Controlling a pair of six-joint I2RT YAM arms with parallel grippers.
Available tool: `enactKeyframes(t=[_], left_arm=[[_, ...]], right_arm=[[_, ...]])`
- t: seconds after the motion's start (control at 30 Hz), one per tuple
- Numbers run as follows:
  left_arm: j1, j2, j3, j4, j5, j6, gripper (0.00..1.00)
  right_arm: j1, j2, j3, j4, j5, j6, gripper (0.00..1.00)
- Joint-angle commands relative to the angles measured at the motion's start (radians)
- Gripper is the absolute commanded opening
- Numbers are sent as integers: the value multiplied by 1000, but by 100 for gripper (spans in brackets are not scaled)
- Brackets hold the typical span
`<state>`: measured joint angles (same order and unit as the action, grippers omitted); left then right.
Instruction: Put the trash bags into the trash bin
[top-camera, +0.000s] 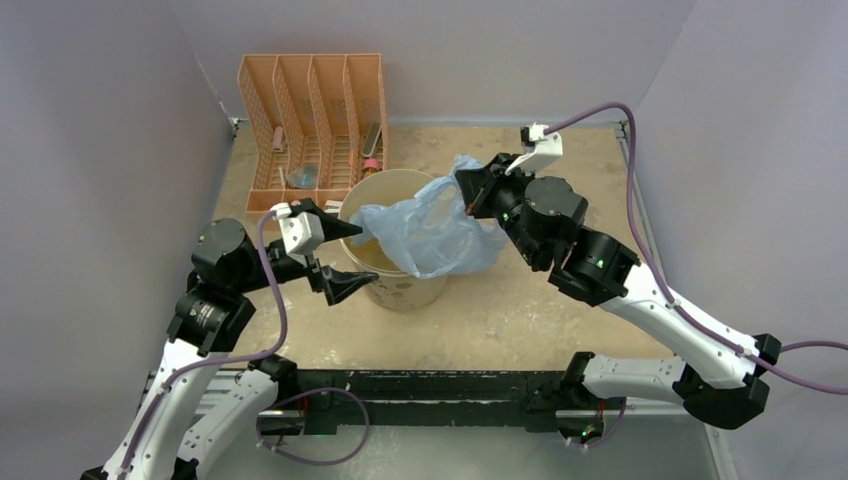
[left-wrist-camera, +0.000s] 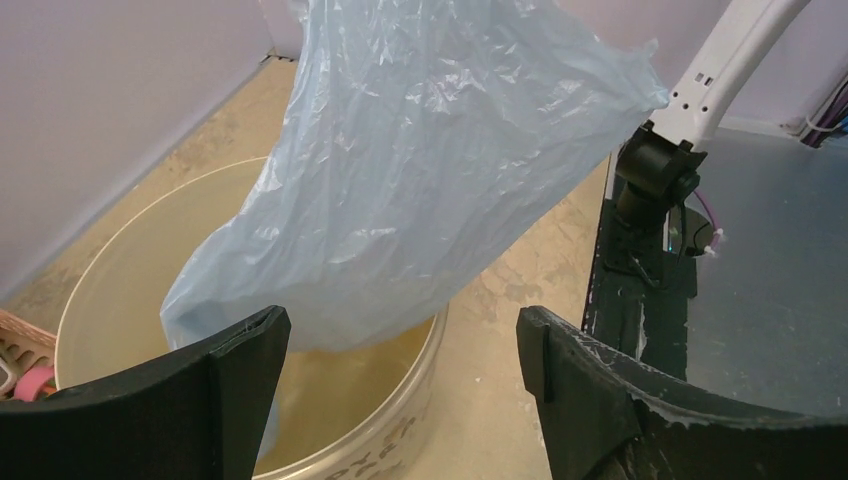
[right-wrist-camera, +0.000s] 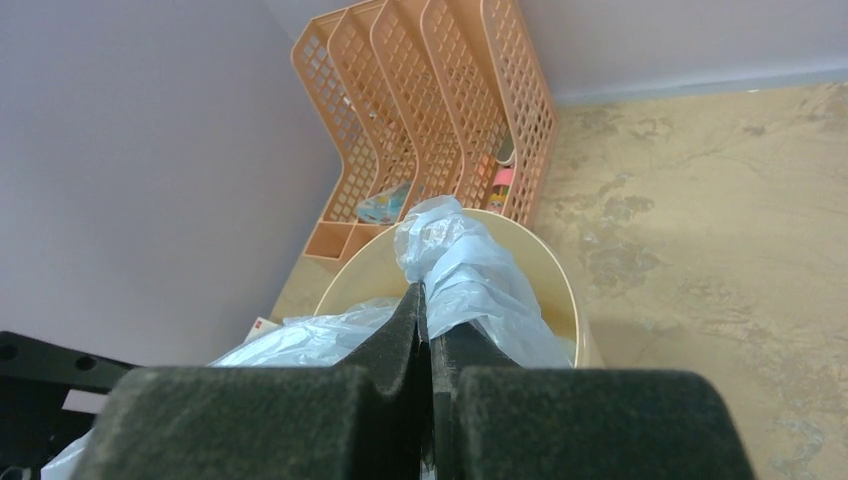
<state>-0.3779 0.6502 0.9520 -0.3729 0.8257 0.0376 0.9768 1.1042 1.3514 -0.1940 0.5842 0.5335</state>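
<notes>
Overhead, the top external view shows the trash bag (top-camera: 430, 230) suspended over the right half of the trash bin (top-camera: 400, 290). Its bunched upper end is pinched in the right gripper (top-camera: 470, 195), and its loose film spreads past the bin's right rim. Whether the film touches the rim cannot be told. The left gripper (top-camera: 366, 256) sits just beside the bin's left rim with its jaws spread wide and nothing between them. An orange mesh organizer (top-camera: 310, 120) stands at the back left of the table (top-camera: 520, 310), just behind the bin.

Left wrist view: the two black fingers (left-wrist-camera: 240, 370) of the left gripper (left-wrist-camera: 400, 325) stand far apart and hold nothing. Beyond them the trash bag (left-wrist-camera: 420, 170) hangs down crinkled and limp, its lower end dipping into the mouth of the trash bin (left-wrist-camera: 120, 260). The right arm's white link (left-wrist-camera: 720, 70) rises at upper right.

Right wrist view: the fingers of the right gripper (right-wrist-camera: 420, 295) are pressed together, clamping a twisted neck of the trash bag (right-wrist-camera: 450, 260). A knob of film stands up beyond the fingertips, and more film billows at lower left. The trash bin (right-wrist-camera: 555, 270) lies beyond the fingertips, lower down, and the mesh organizer (right-wrist-camera: 440, 110) stands against the wall behind it.
</notes>
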Motion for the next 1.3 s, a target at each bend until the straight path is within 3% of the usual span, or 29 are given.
enactKeyframes(t=[0.0, 0.27, 0.47, 0.5, 0.6, 0.67, 0.73, 0.9, 1.27], left_arm=[[5, 12, -40, 144, 41, 38, 85], [4, -21, -178, 438, -18, -24, 88], [-8, 41, -221, 603, 34, -100, 88], [-16, 63, -214, 611, 52, -105, 84], [-54, 146, -148, 572, 70, -100, 41], [-71, 196, -97, 503, 27, -92, 19], [-73, 209, -82, 464, -65, -98, 3], [-68, 206, -82, 410, -350, -168, 0], [-9, 221, -80, 224, -495, -246, 0]], right_arm=[[0, -8, 42, 62, -44, -9, 0], [1, -4, 29, 77, -89, -7, 0], [1, 8, 25, 95, -120, -1, 0], [1, 9, 25, 100, -131, 1, 0], [1, 12, 25, 117, -160, 1, 0], [1, 15, 34, 117, -176, -8, 0], [1, 20, 44, 113, -194, -15, 0], [2, 33, 72, 120, -247, -39, 0], [2, 142, 202, 90, -263, -59, 0]])
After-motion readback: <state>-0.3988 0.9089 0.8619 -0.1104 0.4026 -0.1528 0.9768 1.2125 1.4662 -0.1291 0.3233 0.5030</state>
